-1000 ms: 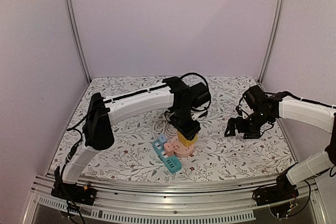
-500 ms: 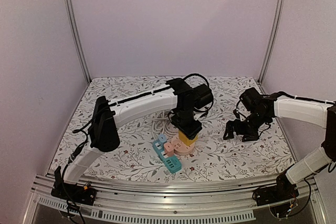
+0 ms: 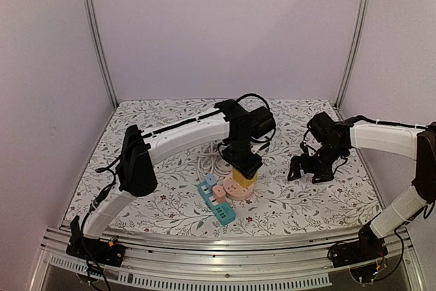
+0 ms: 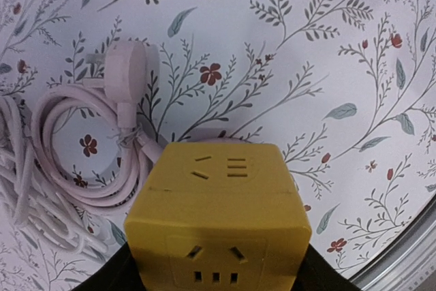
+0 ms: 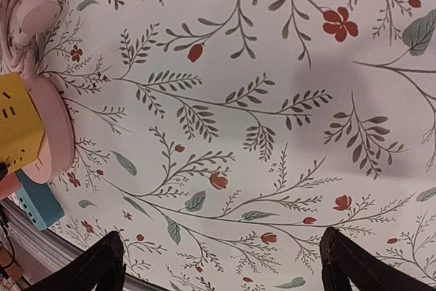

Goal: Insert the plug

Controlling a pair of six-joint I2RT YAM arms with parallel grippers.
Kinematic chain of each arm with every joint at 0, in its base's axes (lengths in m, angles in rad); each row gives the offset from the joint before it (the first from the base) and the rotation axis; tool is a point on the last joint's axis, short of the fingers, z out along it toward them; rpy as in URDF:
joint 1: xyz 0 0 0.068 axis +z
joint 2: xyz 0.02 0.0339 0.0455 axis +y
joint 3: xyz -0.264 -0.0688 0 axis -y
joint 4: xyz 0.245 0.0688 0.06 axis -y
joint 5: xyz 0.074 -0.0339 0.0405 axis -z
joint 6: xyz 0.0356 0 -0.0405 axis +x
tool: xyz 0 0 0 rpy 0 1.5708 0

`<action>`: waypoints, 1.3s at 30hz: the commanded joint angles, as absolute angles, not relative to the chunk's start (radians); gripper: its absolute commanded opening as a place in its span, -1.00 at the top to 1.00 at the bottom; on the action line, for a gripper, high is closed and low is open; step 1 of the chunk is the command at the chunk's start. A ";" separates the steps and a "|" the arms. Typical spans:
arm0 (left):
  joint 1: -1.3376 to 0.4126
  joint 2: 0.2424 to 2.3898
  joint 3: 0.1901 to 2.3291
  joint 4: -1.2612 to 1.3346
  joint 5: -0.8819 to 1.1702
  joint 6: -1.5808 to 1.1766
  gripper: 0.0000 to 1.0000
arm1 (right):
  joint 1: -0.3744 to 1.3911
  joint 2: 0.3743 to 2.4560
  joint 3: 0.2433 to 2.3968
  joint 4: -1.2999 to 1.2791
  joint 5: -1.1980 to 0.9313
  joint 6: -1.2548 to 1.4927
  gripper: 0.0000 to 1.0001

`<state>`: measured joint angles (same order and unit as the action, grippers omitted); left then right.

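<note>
Since a second ago the right arm has drifted a little leftward toward the middle of the desk (image 3: 320,206), while the left arm's elbow has shifted slightly and its hold over the sockets looks unchanged. The left fingers (image 3: 247,166) are closed on the yellow cube plug (image 3: 241,179), one dark finger pressed against each side of it, as the left wrist view shows at the bottom corners of the cube (image 4: 218,226). The cube hangs upright directly over the pink round socket (image 3: 236,195) and overlaps it from above; whether it is fully seated cannot be told. A blue power strip (image 3: 218,207) lies just beside the pink socket on its near left side. Behind them a coiled white cord (image 4: 75,168) lies flat on the flowered cloth, its round white plug (image 4: 127,71) resting beside the coil. The right fingers (image 5: 102,267) are spread wide apart and hold nothing, hovering over bare cloth to the right of the sockets, well apart from the cube, which shows only at the left edge of the right wrist view.
</note>
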<state>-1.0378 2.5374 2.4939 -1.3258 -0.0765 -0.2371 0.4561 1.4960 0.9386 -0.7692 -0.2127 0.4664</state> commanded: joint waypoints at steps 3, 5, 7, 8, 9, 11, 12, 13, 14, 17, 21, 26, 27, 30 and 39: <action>-0.999 2.641 2.475 -1.371 -0.064 -0.250 0.41 | 0.456 1.527 0.995 -0.791 -0.200 0.470 -0.98; -0.997 2.636 2.490 -1.365 -0.056 -0.255 0.31 | 0.456 1.536 1.006 -0.792 -0.199 0.472 -0.98; -0.998 2.626 2.494 -1.351 -0.043 -0.267 0.19 | 0.457 1.544 1.018 -0.794 -0.200 0.476 -0.98; -0.999 2.619 2.493 -1.341 -0.034 -0.273 0.13 | 0.457 1.547 1.024 -0.794 -0.200 0.478 -0.97; -1.000 2.606 2.488 -1.330 -0.022 -0.279 0.08 | 0.457 1.551 1.030 -0.795 -0.201 0.480 -0.98; -0.999 2.588 2.478 -1.308 -0.009 -0.291 -0.02 | 0.457 1.557 1.040 -0.796 -0.201 0.483 -0.98; -1.001 2.580 2.474 -1.295 -0.008 -0.296 -0.09 | 0.456 1.560 1.044 -0.795 -0.201 0.486 -0.98; -1.000 2.570 2.470 -1.284 -0.008 -0.300 -0.17 | 0.457 1.563 1.049 -0.795 -0.200 0.488 -0.98; -1.000 2.561 2.464 -1.272 -0.008 -0.305 -0.25 | 0.456 1.566 1.053 -0.794 -0.199 0.489 -0.98; -1.002 2.534 2.440 -1.231 0.027 -0.310 -0.48 | 0.457 1.568 1.062 -0.793 -0.194 0.494 -0.98; -1.002 2.506 2.434 -1.204 0.028 -0.316 -0.98 | 0.457 1.568 1.073 -0.795 -0.188 0.500 -0.98; -1.002 2.449 2.437 -1.176 0.004 -0.321 -0.99 | 0.456 1.560 1.076 -0.795 -0.181 0.508 -0.98; -1.002 2.433 2.439 -1.173 0.003 -0.321 -0.99 | 0.457 1.559 1.077 -0.795 -0.179 0.508 -0.98; -1.000 2.381 2.438 -1.164 0.003 -0.322 -0.99 | 0.458 1.548 1.083 -0.797 -0.165 0.509 -0.98; -0.990 2.181 2.418 -1.142 -0.141 -0.276 -0.99 | 0.456 1.478 1.234 -0.800 -0.068 0.463 -0.98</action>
